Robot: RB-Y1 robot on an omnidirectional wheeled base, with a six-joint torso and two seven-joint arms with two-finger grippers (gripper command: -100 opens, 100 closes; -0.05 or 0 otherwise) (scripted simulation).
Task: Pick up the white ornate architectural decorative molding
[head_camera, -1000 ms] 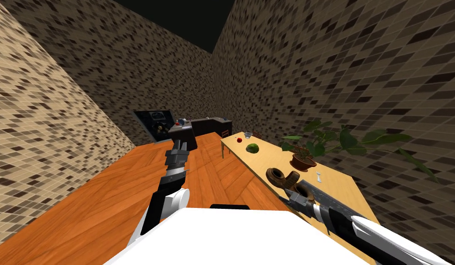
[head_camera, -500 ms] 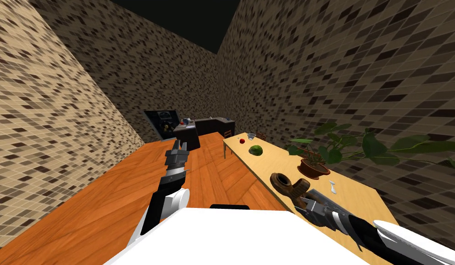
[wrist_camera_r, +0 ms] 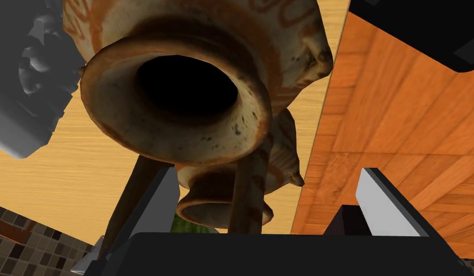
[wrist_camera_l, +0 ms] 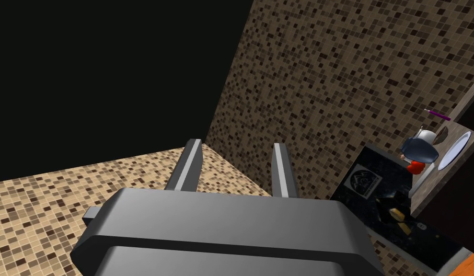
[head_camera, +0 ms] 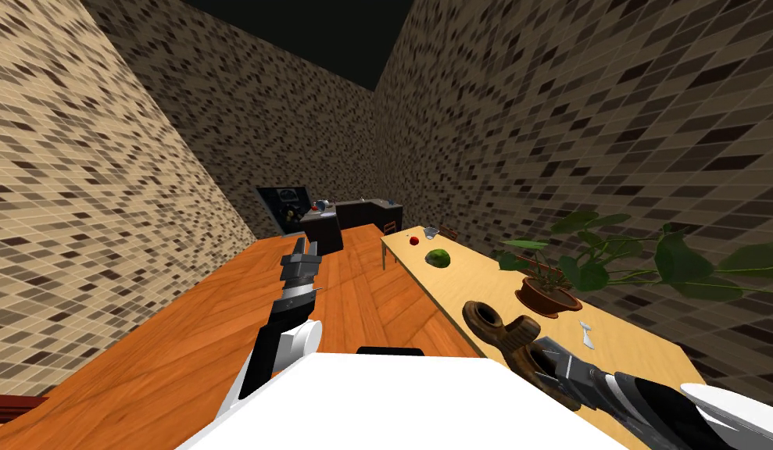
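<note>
Position: standing on an orange wood floor (head_camera: 181, 336) between tiled walls, with a long light-wood table (head_camera: 455, 273) running along my right side.

Left gripper (wrist_camera_l: 236, 146) — fingers apart, nothing between them. In the head view this arm reaches out low over the floor ahead of me, well apart from the table.

Far end of the room: a dark counter (head_camera: 361, 212) stands against the back wall, beyond the table's far end.

Table, far to near: a small red round thing (head_camera: 413, 241), then a green rounded thing (head_camera: 437, 258). Nearer me, a brown two-mouthed vessel (head_camera: 492, 322) lies close to the floor-side edge. A potted plant (head_camera: 547, 298) sits toward the wall side, its long leaves spreading over the table.

Molding (head_camera: 586, 334): a small white piece lying flat on the table, on the wall side of the vessel and just nearer me than the plant pot, apart from both. In the right wrist view a large grey carved block appears beside the vessel's flared mouth. It is off to one side of my fingers, not between them.

Right gripper (wrist_camera_r: 269, 171) — fingers wide apart, gripping nothing. It points straight into the vessel's open mouth, close in front. The vessel's brown struts and its second, smaller mouth lie between the fingers. I cannot tell whether a finger touches a strut. This arm reaches over the near end of the table.
</note>
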